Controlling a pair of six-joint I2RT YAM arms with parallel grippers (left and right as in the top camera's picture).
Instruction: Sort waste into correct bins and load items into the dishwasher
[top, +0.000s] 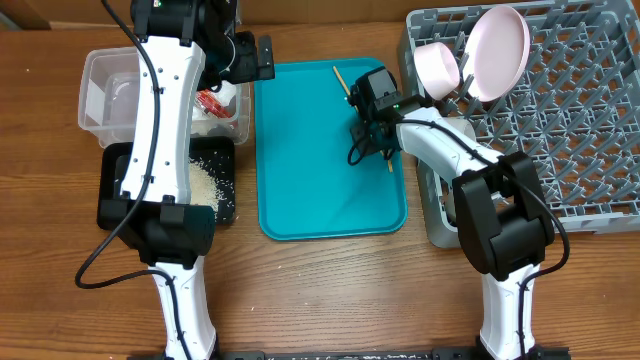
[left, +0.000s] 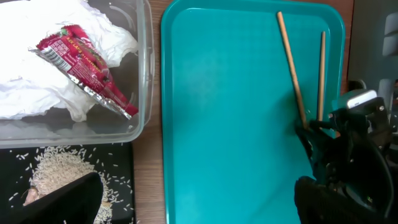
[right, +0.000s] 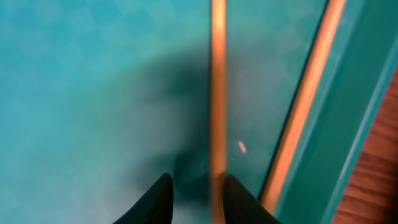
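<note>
Two wooden chopsticks lie on the right side of the teal tray. My right gripper is low over the tray and closing. One chopstick runs between its fingers, against the right finger. The other chopstick lies beside the tray rim. My left gripper is wide open and empty, above the tub's right edge. The white napkin and red wrapper lie in the clear tub. Rice lies in the black tray. A light pink plate and a bowl stand in the grey dish rack.
The right arm reaches over the tray's right edge. A grey cutlery holder sits at the rack's front left corner. The left arm covers part of the tub and black tray in the overhead view. No cup shows.
</note>
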